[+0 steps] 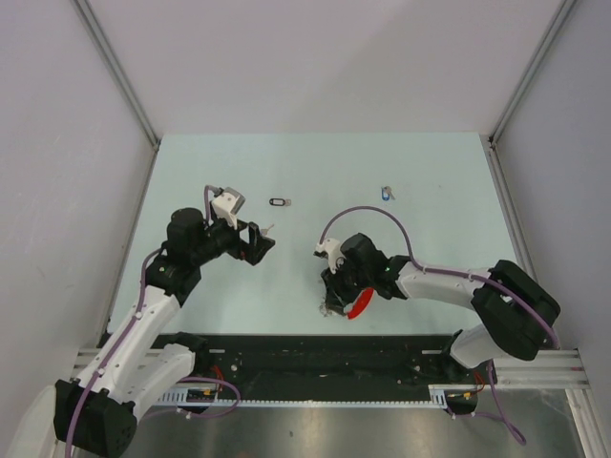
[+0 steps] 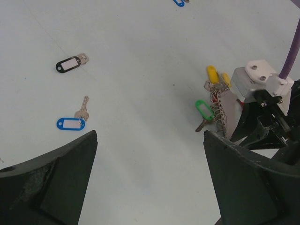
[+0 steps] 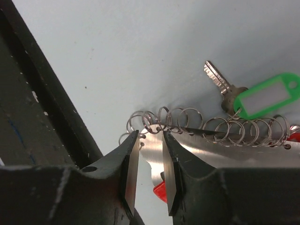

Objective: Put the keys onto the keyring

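Only the right wrist view shows the right hand [image 3: 151,136] slightly parted at the keyring [image 3: 236,127] coils; the left wrist view shows the left hand [image 2: 150,137] spread wide.

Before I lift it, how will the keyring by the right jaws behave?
Probably stiff: the keyring is a flat metal plate with small wire rings along its edge, so only the rings should sag and swing. The green-tagged key would likely dangle freely. The thin polished metal looks slippery under a light pinch.

Bright, even, diffuse light with faint soft shadows; wrist views slightly soft.
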Motion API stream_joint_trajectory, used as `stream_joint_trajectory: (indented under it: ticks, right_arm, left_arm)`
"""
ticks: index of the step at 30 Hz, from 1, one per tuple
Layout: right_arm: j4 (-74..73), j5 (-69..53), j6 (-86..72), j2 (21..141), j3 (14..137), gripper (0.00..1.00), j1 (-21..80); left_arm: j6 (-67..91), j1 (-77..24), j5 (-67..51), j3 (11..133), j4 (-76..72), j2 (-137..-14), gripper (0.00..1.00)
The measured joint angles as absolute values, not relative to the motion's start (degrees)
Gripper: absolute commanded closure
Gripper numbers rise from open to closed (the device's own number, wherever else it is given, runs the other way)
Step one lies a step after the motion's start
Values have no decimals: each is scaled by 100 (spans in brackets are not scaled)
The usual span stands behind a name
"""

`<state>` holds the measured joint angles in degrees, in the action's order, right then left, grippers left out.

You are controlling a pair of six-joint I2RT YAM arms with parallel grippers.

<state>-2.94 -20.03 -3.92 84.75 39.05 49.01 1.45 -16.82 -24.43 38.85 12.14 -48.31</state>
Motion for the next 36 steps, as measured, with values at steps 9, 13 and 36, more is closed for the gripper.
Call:
stream_joint_trajectory:
  ticks: [9, 13, 36]
  right_arm:
    - [-915, -1649, -460, 8178, 4515, 72, 4766]
    - [-978, -1511, -445, 8300, 4552, 72, 4672]
    - [-1341, -244, -36, 9002, 4869, 81, 5697]
  left_arm:
    - [145, -1682, -2440, 3903, 1219, -4831, 0]
    - [145, -1682, -2438, 3903, 1219, -4831, 0]
    - [145, -1682, -2434, 3903, 1229, -4831, 0]
